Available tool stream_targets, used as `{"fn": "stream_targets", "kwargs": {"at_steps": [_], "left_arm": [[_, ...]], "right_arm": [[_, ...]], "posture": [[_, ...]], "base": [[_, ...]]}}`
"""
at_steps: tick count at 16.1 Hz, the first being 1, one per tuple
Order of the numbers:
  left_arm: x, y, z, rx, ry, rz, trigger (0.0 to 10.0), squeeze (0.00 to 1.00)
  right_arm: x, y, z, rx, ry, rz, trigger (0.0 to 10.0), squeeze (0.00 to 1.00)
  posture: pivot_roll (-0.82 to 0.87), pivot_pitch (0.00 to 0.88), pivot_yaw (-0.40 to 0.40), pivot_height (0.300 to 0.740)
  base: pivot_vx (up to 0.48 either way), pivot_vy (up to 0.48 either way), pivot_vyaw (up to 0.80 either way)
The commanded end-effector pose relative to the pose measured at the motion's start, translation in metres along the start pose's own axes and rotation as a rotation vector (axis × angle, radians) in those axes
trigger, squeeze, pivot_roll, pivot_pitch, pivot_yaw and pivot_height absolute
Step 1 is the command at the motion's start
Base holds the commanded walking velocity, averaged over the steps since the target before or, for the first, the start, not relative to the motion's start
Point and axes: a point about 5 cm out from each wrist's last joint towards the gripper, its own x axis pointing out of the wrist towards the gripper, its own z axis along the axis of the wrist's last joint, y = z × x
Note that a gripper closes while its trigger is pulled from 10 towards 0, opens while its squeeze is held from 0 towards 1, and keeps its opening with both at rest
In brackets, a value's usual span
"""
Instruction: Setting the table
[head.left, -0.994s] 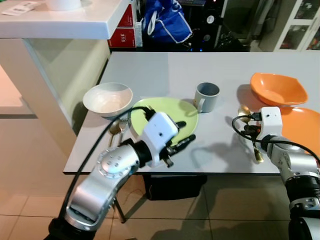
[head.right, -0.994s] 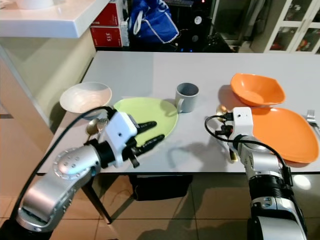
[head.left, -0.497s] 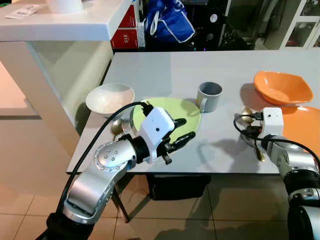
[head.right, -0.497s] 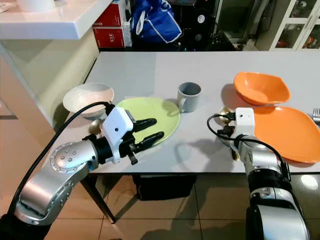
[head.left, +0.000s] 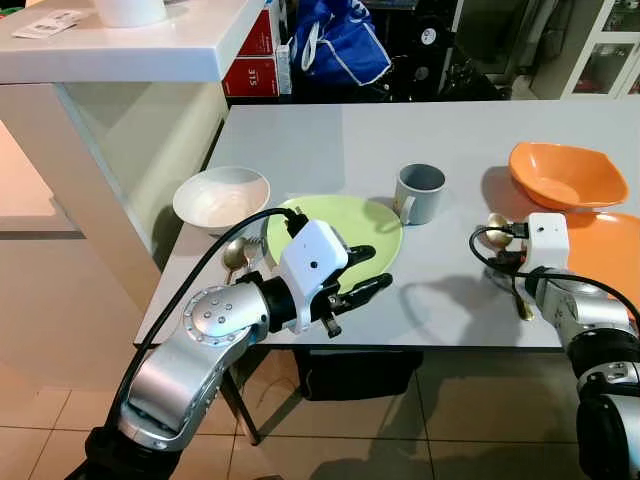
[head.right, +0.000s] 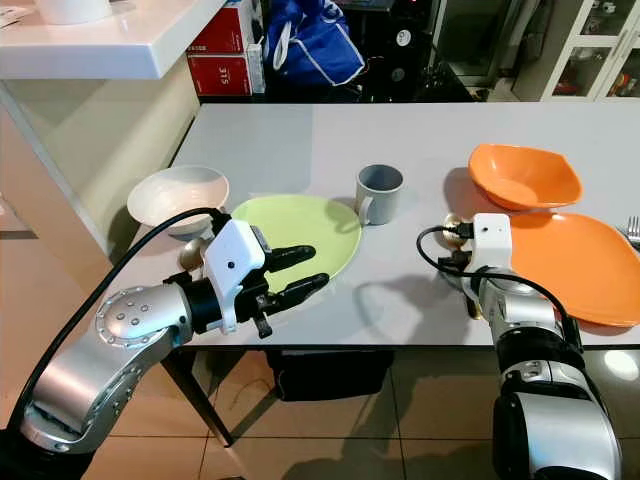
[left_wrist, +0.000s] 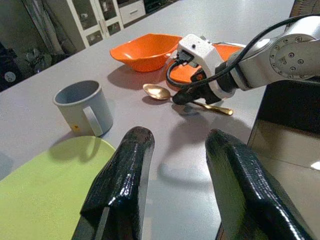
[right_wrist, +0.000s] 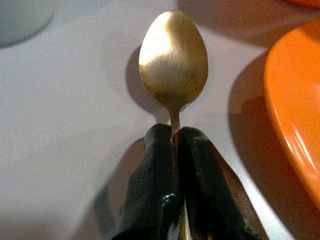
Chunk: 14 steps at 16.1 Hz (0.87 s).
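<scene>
Gold spoon (right_wrist: 173, 62) lies near the table's (head.left: 300, 140) front edge beside the orange plate (head.right: 570, 262), pinched by the right gripper (right_wrist: 172, 145). Left gripper (head.left: 362, 272) hovers spread over the green plate (head.left: 375, 222).

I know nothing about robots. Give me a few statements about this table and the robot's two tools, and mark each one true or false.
1. The right tool is shut on the gold spoon. True.
2. The grey mug stands on the green plate. False: it stands on the table, just beside the plate.
3. The left tool is open and holds nothing. True.
4. The white bowl is stacked in the orange bowl. False: they sit at opposite ends of the table.
5. The spoon lies beside the orange plate. True.
</scene>
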Motion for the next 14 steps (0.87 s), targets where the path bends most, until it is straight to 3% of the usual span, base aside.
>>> {"fn": "stream_targets", "kwargs": {"at_steps": [1,9,10,11,14], "left_arm": [[-0.001,-0.003,0.002,0.007,0.001,-0.020,10.0,0.00],[-0.002,0.000,0.001,0.013,0.009,0.000,10.0,0.00],[-0.001,0.001,0.001,0.016,0.006,0.002,10.0,0.00],[-0.001,0.001,0.002,0.022,-0.003,0.010,10.0,0.00],[-0.002,0.014,0.004,0.060,-0.036,0.137,10.0,0.00]], "right_arm": [[0.000,-0.003,0.006,-0.008,-0.012,-0.015,10.0,1.00],[0.000,-0.006,0.016,0.008,-0.064,-0.025,10.0,1.00],[-0.001,-0.007,0.019,0.006,-0.076,-0.028,10.0,0.74],[-0.002,-0.007,0.025,0.010,-0.103,-0.024,10.0,0.00],[-0.015,-0.009,0.051,0.046,-0.235,-0.011,10.0,0.00]], "posture": [[0.00,0.000,0.067,0.740],[0.00,0.000,0.068,0.740],[0.00,0.000,0.066,0.740],[0.00,0.000,0.064,0.740],[0.00,0.000,0.064,0.740]], "base": [[0.000,0.000,0.00],[0.000,0.000,0.00],[0.000,0.000,0.00],[0.000,0.000,0.00],[0.000,0.000,0.00]]}}
